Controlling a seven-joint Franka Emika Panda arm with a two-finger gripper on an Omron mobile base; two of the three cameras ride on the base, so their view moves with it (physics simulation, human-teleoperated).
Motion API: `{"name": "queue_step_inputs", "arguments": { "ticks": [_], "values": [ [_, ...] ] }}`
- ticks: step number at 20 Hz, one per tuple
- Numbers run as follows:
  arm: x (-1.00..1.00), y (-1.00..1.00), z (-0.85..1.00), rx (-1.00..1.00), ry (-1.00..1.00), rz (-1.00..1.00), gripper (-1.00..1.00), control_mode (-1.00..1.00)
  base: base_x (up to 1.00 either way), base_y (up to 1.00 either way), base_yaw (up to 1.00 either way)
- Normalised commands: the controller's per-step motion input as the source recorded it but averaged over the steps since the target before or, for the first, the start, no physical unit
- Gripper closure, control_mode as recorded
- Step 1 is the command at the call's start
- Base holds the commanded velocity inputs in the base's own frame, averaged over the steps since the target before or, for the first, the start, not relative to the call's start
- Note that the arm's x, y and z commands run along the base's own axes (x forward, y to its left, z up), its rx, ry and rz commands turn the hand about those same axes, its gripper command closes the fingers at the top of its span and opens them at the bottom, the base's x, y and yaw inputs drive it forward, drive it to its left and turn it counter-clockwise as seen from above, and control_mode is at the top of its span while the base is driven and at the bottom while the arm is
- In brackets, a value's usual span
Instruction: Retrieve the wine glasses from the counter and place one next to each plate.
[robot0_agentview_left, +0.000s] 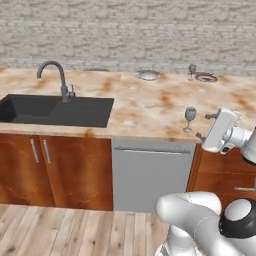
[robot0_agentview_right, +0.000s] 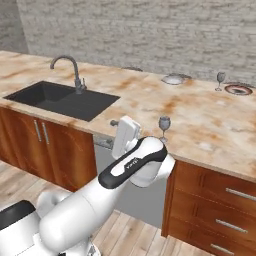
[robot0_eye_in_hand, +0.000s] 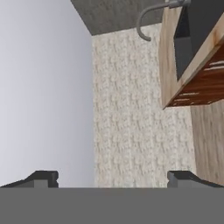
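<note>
One wine glass (robot0_agentview_left: 190, 119) (robot0_agentview_right: 164, 126) stands upright near the front edge of the counter (robot0_agentview_left: 145, 107) (robot0_agentview_right: 200, 127). The other wine glass (robot0_agentview_left: 192, 71) (robot0_agentview_right: 220, 80) stands at the far edge, right beside the red-rimmed plate (robot0_agentview_left: 206, 77) (robot0_agentview_right: 238, 89). The pale grey plate (robot0_agentview_left: 148, 75) (robot0_agentview_right: 174, 79) lies further left along that far edge. My gripper (robot0_agentview_left: 204, 126) (robot0_agentview_right: 113, 132) (robot0_eye_in_hand: 113, 179) hangs in front of the counter's front edge, on the near side of the front glass and apart from it. It points sideways toward the sink, open, with nothing between its fingers.
A dark sink (robot0_agentview_left: 55, 110) (robot0_agentview_right: 62, 99) with a curved grey faucet (robot0_agentview_left: 59, 75) (robot0_agentview_right: 72, 70) is set into the counter's left part. Wooden cabinet doors (robot0_agentview_left: 55, 170) and a grey dishwasher front (robot0_agentview_left: 150, 175) sit below. A brick wall stands behind.
</note>
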Motion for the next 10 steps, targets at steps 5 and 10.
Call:
{"name": "queue_step_inputs", "arguments": {
  "ticks": [5, 10],
  "values": [
    [0.0, 0.0, 0.0, 0.0, 0.0, 0.0, -1.0, 1.0, 0.46, 0.41, -0.43],
    [0.0, 0.0, 0.0, 0.0, 0.0, 0.0, -1.0, 1.0, 0.02, -0.12, -0.32]
  ]
}}
